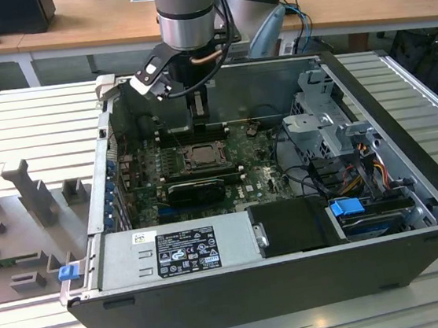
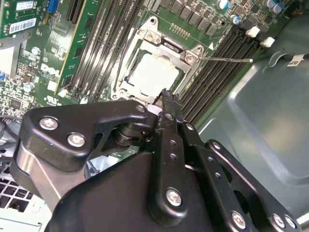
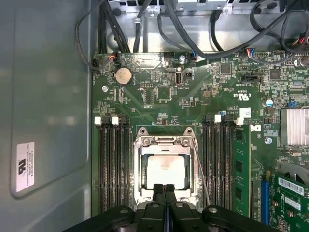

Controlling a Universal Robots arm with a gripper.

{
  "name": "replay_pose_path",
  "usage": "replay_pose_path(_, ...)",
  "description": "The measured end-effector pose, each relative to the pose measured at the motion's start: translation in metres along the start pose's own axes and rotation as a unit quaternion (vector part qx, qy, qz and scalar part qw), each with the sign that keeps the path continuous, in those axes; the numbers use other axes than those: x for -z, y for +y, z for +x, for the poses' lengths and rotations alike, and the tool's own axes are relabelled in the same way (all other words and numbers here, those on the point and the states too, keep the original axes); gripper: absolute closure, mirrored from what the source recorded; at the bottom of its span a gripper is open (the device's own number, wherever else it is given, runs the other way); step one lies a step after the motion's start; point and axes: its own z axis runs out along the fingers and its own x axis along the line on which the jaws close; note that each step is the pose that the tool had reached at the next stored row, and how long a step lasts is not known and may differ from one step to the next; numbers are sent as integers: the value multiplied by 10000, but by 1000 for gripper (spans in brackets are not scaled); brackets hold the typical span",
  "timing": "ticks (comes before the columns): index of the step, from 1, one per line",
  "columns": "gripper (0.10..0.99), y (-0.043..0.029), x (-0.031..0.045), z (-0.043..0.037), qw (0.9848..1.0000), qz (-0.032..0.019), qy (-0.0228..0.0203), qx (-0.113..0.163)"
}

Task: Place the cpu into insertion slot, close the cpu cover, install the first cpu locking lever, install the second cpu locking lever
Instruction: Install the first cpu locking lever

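We see the gripper (image 3: pixel 164 187) w/ fingers pressed together, empty, tips at the insertion slot (image 3: pixel 143 183) edge. The cpu (image 3: pixel 166 171) sits in that slot (pale top showing thru the window), cpu cover (image 3: pixel 164 141) flat around it on the motherboard (image 3: pixel 164 92).

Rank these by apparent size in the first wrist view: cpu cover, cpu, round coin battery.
Largest to smallest:
1. cpu cover
2. cpu, seen within the cover's window
3. coin battery, clearly smallest
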Motion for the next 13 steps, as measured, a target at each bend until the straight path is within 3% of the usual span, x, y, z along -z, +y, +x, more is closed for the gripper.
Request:
replay_pose_path(8, 980, 9, 193, 10, 10000, 0, 0, 0)
replay_pose_path(11, 980, 11, 215, 12, 10000, 0, 1, 5)
replay_pose_path(13, 980, 11, 216, 12, 9999, 8, 7, 148)
